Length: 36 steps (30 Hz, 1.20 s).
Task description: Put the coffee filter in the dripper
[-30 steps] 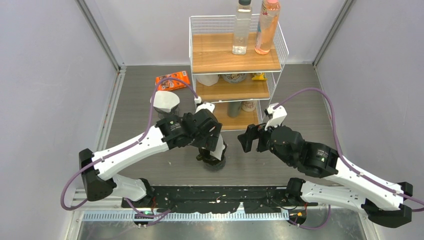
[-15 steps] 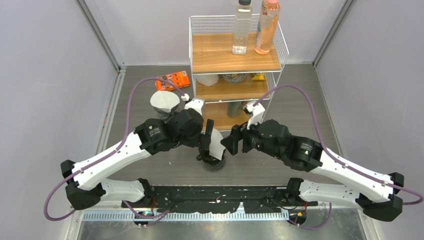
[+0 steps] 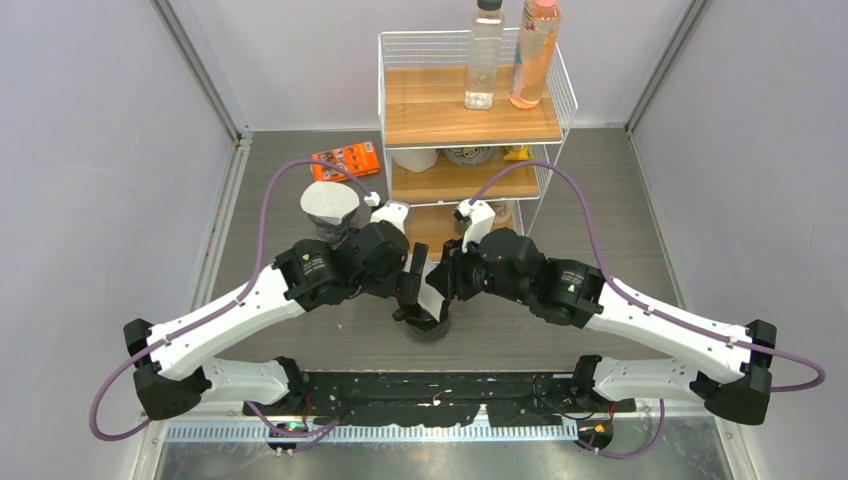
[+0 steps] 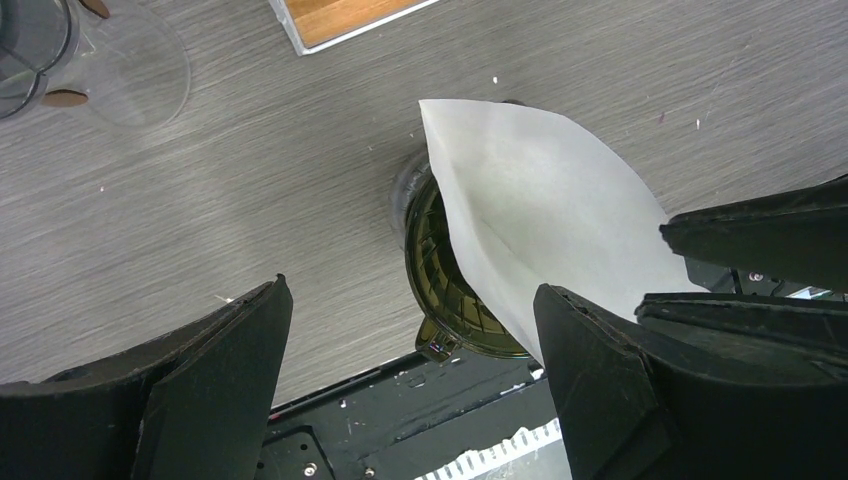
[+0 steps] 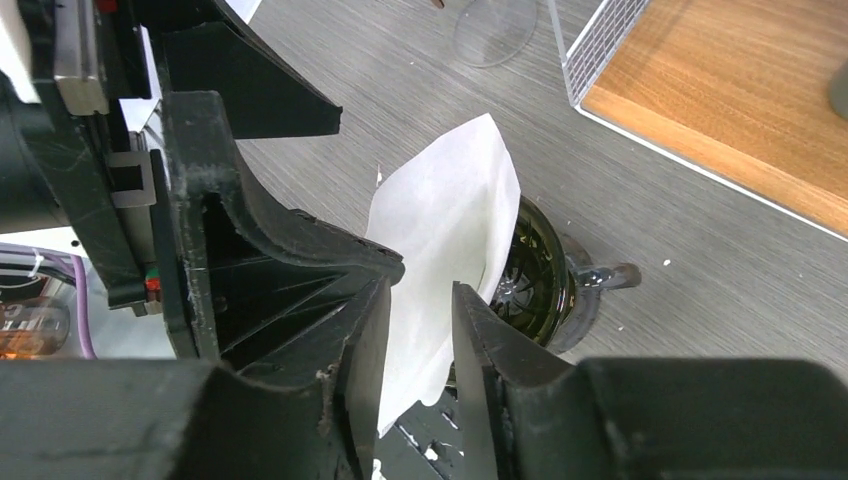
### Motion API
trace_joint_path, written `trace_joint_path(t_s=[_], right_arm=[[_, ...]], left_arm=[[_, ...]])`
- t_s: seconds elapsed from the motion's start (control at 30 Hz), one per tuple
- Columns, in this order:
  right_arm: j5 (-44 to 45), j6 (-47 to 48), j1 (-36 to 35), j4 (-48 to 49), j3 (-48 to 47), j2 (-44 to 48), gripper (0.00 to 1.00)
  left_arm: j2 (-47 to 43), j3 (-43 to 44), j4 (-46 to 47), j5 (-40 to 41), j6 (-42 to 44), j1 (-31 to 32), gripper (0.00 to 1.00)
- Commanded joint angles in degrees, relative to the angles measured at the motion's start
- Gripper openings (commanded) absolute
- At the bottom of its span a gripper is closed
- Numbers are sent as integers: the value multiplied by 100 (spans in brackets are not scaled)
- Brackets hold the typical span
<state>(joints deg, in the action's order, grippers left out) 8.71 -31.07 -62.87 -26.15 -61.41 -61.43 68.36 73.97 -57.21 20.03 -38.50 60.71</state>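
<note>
R gripper (image 5: 418, 330) closing on coffee filter (image 5: 440, 230) upright at dripper (image 5: 535, 280), mid near edge of bench (image 3: 640, 200); L gripper (image 4: 410, 290) wide open, straddling both.

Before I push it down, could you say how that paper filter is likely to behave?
The filter is probably light and floppy: thin paper with a crease, so it should crumple. It stands high out of the dripper, tilted, so it may tip.
</note>
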Motion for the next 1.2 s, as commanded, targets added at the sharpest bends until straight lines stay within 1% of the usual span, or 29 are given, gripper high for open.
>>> trace_joint_path(t_s=[0.0,0.3,0.53,0.67,0.77,0.9,1.0,1.07,1.17], right_arm=[[-92,-117,6,277,-256,-31,35],[-229,-312,12,-204,-313,-387,27],[-352,-354,4,-692,-681,-862,24],[-365,-323,3,-718,-750,-931,24],[-324,-304,3,-802,-843,-987,26],[-309,-247,-52,-1010,-1062,-1184,27],[-211,-218,-145,-1210,-1289,-1411,27],[-110,-208,-231,-1360,-1424,-1546,27],[137,-235,-345,-1562,-1576,-1716,27]], left_arm=[[-119,23,187,132,0,12,100],[-208,6,169,272,39,11,100],[-381,-58,398,168,101,10,99],[-519,-109,393,211,110,9,100],[-800,-241,366,394,44,9,99],[-1481,-533,335,713,-43,-2,100],[-1957,-785,126,1181,-216,-111,99],[-2220,-955,-82,1425,-392,-301,100],[-2576,-1305,-190,1476,-563,-763,100]])
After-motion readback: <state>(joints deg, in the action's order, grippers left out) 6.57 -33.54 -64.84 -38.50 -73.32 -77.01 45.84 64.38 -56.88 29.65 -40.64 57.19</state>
